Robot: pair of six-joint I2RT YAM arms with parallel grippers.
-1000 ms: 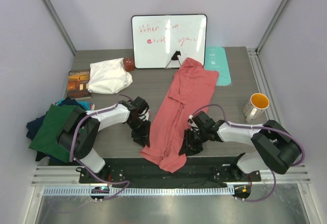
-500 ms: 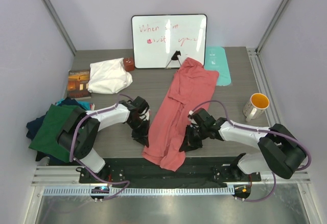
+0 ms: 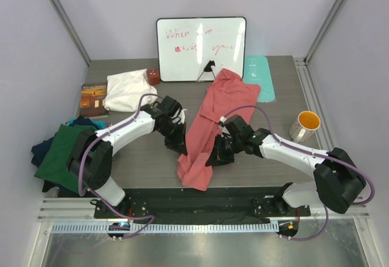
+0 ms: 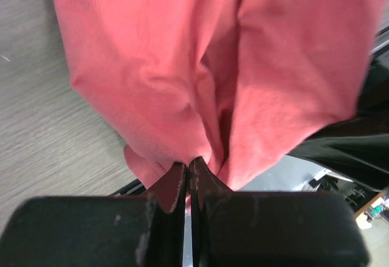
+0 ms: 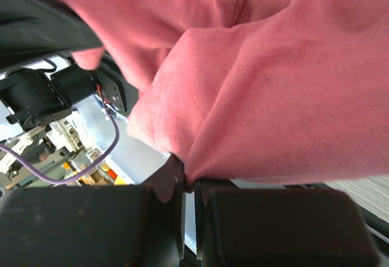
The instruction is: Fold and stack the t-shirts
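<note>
Tabletop [image 3: 285, 106] of grey woodgrain, pink t-shirt [image 3: 228, 100], lilac walls [image 3: 121, 11]

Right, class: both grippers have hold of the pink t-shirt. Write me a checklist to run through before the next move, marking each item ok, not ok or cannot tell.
1. Left gripper shut on the salmon-pink t-shirt: ok.
2. Right gripper shut on the same shirt: ok.
3. Shirt spread flat for folding: not ok, it is bunched lengthwise.
4. Shirt's far corner free of the pale-teal mat: cannot tell, the two meet there.
5. White mug standing apart from the right arm: ok.
</note>
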